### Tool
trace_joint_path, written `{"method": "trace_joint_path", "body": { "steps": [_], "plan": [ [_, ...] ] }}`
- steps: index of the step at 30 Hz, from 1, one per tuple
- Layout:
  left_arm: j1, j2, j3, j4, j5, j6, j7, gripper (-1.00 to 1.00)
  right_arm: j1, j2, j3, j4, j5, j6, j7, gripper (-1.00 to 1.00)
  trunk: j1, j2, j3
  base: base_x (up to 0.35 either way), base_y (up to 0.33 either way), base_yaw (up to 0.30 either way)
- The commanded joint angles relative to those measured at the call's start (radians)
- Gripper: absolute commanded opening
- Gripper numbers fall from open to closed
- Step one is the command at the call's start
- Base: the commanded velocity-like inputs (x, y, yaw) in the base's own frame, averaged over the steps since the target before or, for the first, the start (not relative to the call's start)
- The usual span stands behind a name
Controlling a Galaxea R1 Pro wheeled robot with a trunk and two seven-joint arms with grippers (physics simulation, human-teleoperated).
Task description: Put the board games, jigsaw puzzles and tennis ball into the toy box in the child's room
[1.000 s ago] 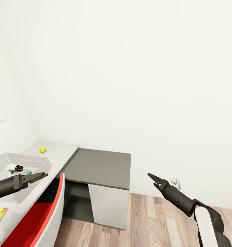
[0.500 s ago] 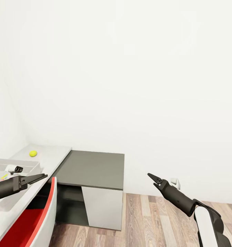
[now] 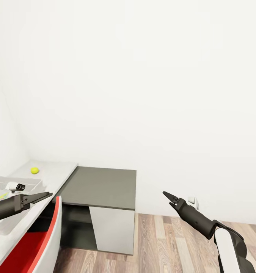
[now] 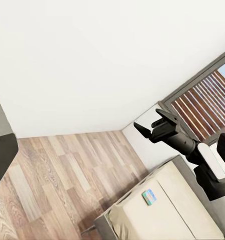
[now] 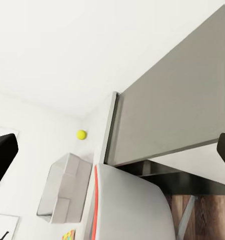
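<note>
Both arms are matte dark grey, each tapering to a slim black pincer with pointed fingers: the left pincer [image 3: 44,196] and the right pincer [image 3: 170,199]. Behind the right wrist, the forearm has a glossy white shell edged in black.

A yellow-green tennis ball [image 3: 35,170] lay on the white-topped table [image 3: 55,170], beside a light grey toy box [image 3: 33,182]. The adjoining unit [image 3: 101,185] had a dark grey top. A chair [image 3: 36,242] was red inside with a pale grey shell. Floor [image 3: 173,242] — brown wood planks; walls — plain white. Both grippers were black: left [image 3: 44,196], right [image 3: 168,198].
</note>
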Motion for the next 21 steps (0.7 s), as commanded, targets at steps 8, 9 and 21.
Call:
{"method": "trace_joint_path", "body": {
  "steps": [8, 9, 21],
  "plan": [
    [-0.001, 0.0, 0.0, 0.0, -0.001, 0.011, -0.004, 1.0, -0.001, 0.0, -0.004, 0.0, 0.006, 0.006, 0.008, 1.0, 0.001, -0.002, 0.002, 0.0, 0.0, -0.223],
    [-0.001, 0.0, 0.0, 0.0, -0.001, 0.011, -0.004, 1.0, -0.001, 0.0, -0.004, 0.0, 0.006, 0.006, 0.008, 1.0, 0.001, -0.002, 0.003, 0.0, 0.0, -0.25],
    [0.0, 0.0, 0.0, 0.0, 0.0, 0.011, -0.004, 1.0, -0.001, 0.0, -0.004, 0.001, 0.006, 0.006, 0.008, 1.0, 0.001, -0.002, 0.011, -0.062, 0.0, -0.255]
  ]
}}
